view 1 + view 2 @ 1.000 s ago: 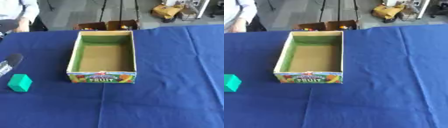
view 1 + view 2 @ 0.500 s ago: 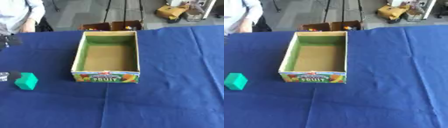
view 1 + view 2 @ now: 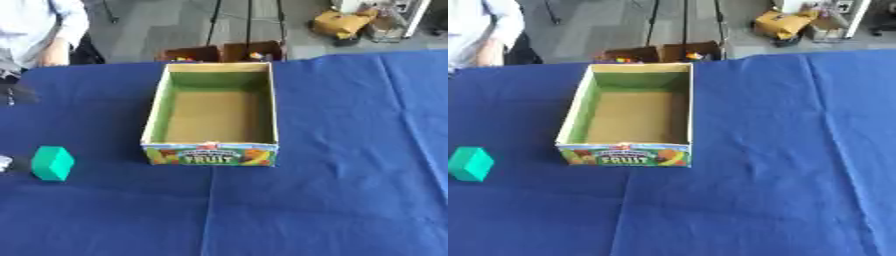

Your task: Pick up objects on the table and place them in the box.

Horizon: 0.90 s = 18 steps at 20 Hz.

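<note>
An open cardboard box [image 3: 154, 116] with green inner walls and a fruit print on its front stands empty in the middle of the blue table. A teal green block [image 3: 52, 163] lies on the cloth to the box's left, level with its front. Just left of the block, at the picture's edge, a small dark and silver bit of my left hand [image 3: 3, 163] shows in the left eye view only. It is close to the block, and I cannot tell whether they touch. My right hand is out of sight.
A blue cloth [image 3: 780, 150] covers the table, with wide bare room right of and in front of the box. A dark part [image 3: 17, 93] pokes in at the left edge. Beyond the far edge are a person, brown crates [image 3: 658, 52] and tripod legs.
The view has shifted slightly, so box and block sit a little further right. My left hand, seen above the block a second ago, has dropped to the left edge beside it.
</note>
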Available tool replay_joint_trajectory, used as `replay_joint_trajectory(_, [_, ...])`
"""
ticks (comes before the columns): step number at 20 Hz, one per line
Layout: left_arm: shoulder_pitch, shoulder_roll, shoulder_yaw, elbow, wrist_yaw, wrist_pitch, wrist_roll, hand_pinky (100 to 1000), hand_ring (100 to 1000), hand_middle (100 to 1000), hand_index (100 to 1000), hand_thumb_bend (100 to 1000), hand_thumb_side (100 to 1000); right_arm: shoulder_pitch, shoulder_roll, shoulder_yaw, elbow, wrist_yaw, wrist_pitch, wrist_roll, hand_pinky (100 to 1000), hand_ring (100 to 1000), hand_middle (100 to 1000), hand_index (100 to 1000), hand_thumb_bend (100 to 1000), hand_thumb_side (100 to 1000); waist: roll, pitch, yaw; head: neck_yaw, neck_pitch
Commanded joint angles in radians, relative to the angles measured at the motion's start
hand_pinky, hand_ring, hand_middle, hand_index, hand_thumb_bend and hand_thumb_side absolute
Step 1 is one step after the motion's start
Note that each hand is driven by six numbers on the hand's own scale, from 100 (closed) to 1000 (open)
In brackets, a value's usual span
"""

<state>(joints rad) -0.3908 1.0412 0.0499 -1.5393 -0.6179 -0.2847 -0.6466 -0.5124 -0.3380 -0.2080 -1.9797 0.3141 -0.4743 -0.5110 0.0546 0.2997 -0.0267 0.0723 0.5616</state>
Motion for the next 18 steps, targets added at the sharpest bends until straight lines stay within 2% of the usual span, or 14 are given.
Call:
replay_joint_trajectory(1, [-0.031, 0.059, -0.014, 0.038, -0.018, -0.008, -0.024, 971, 1000, 1000, 1000, 763, 770, -0.009, -0.025, 0.003, -0.020, -0.002, 0.001, 0.003, 655, 661, 515, 655, 100, 782, 0.003, -0.015, -0.001, 0.005, -0.010])
replay_joint_trajectory(10, [-0.133, 0.040, -0.083, 0.149, -0.066, -0.056, -0.080, 966, 1000, 1000, 1000, 748, 730, -0.009, -0.024, 0.004, -0.020, -0.007, 0.000, 0.009, 656, 661, 513, 653, 100, 782, 0.004, -0.011, -0.010, 0.025, -0.011])
replay_joint_trajectory(15, [-0.177, 0.016, -0.111, 0.170, -0.090, -0.068, -0.115, 968, 1000, 1000, 1000, 738, 755, -0.010, -0.022, 0.004, -0.020, -0.009, 0.000, 0.010, 656, 661, 513, 653, 100, 780, 0.003, -0.010, -0.013, 0.080, -0.002])
replay_joint_trajectory(18, [-0.197, 0.005, -0.126, 0.185, -0.110, -0.070, -0.140, 970, 1000, 1000, 1000, 734, 740, -0.011, -0.021, 0.005, -0.020, -0.010, -0.001, 0.011, 656, 661, 513, 653, 100, 782, 0.002, -0.010, -0.014, 0.086, 0.001])
